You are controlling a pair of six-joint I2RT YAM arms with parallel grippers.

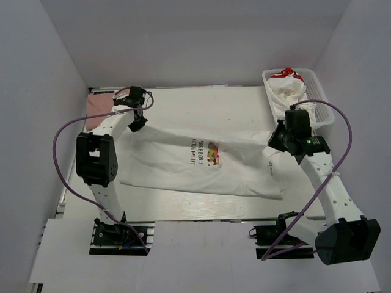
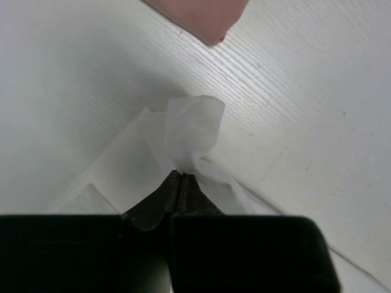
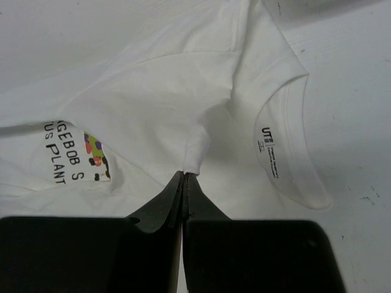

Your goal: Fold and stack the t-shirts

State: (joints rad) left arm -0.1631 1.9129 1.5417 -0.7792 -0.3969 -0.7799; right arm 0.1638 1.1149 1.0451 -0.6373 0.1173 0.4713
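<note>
A white t-shirt (image 1: 183,165) with a colourful cartoon print (image 1: 213,152) and dark lettering lies stretched across the table. My left gripper (image 1: 138,119) is shut on a pinch of its far left edge (image 2: 189,137). My right gripper (image 1: 280,139) is shut on a fold of the same t-shirt (image 3: 197,149) beside the collar (image 3: 287,140), with the print (image 3: 95,155) to its left. A folded dusty-pink t-shirt (image 1: 99,107) lies at the back left; its corner (image 2: 204,15) shows beyond the left gripper. More t-shirts (image 1: 289,90), white with red marks, sit bunched in the basket.
A white plastic mesh basket (image 1: 322,97) stands at the back right corner, just behind the right arm. White walls close in on the table at the back and both sides. Purple cables loop beside each arm.
</note>
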